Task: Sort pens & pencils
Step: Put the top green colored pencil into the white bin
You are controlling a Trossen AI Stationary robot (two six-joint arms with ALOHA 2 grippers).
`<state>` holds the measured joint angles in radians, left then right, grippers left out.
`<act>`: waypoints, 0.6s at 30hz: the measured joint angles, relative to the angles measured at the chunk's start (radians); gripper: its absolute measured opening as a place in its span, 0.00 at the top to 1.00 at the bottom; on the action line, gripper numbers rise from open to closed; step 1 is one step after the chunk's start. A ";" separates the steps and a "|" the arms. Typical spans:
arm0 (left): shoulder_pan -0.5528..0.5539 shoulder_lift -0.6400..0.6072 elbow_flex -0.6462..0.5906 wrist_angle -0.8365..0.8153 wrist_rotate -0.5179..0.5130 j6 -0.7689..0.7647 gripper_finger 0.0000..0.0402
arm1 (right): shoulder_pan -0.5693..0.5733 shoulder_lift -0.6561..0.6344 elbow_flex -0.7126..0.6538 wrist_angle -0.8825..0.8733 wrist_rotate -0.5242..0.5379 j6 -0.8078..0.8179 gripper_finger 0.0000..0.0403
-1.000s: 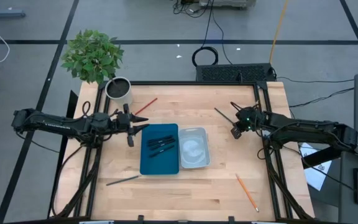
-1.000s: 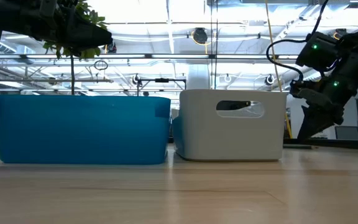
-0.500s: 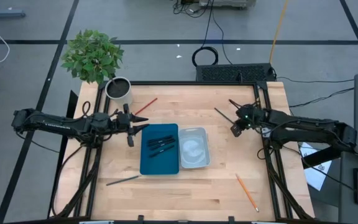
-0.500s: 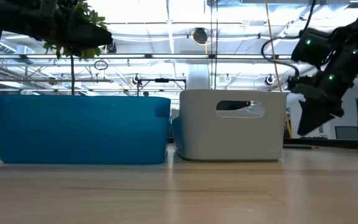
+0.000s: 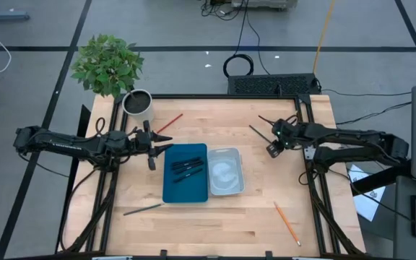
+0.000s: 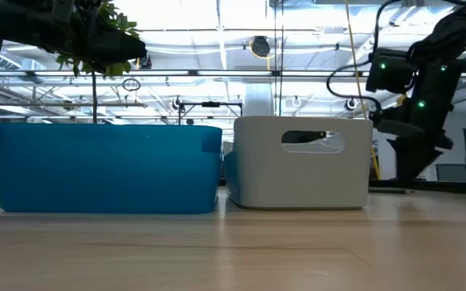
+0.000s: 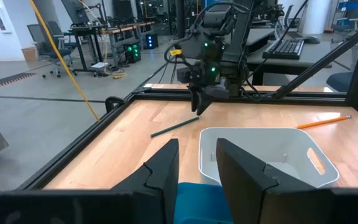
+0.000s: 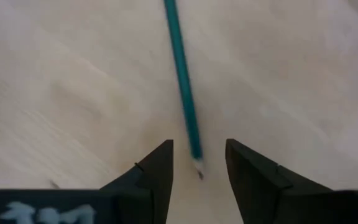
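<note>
- The tabletop (image 5: 230,224) is pale wood with a smooth, matt finish, its grain showing in faint bands.
- The frame (image 5: 316,209) along the tabletop's edges looks like dark matt metal.
- The blue tray (image 6: 103,166) is smooth plastic with a slight sheen.
- The white tray (image 6: 302,162) is smooth plastic too (a cut-out handle shows in its wall).
- The green pencil (image 8: 182,87) has a smooth painted coat.
- The right gripper's fingers (image 8: 157,177) are dark, matt plastic.
</note>
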<state>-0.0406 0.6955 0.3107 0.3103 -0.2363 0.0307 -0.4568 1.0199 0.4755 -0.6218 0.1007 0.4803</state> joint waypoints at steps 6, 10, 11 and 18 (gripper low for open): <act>0.000 0.000 0.000 0.000 0.000 0.000 0.72 | -0.002 0.065 0.001 0.002 -0.127 -0.055 0.69; 0.000 0.000 0.000 0.000 0.000 -0.004 0.72 | -0.002 0.126 0.005 0.032 -0.132 -0.068 0.70; 0.000 0.000 0.000 0.000 0.000 -0.006 0.72 | -0.002 0.142 0.007 0.031 -0.130 -0.071 0.70; 0.000 0.000 0.000 0.000 0.000 -0.008 0.72 | -0.002 0.173 0.006 0.047 -0.123 -0.062 0.72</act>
<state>-0.0406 0.6956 0.3107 0.3099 -0.2367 0.0232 -0.4583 1.1925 0.4812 -0.5745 -0.0223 0.4182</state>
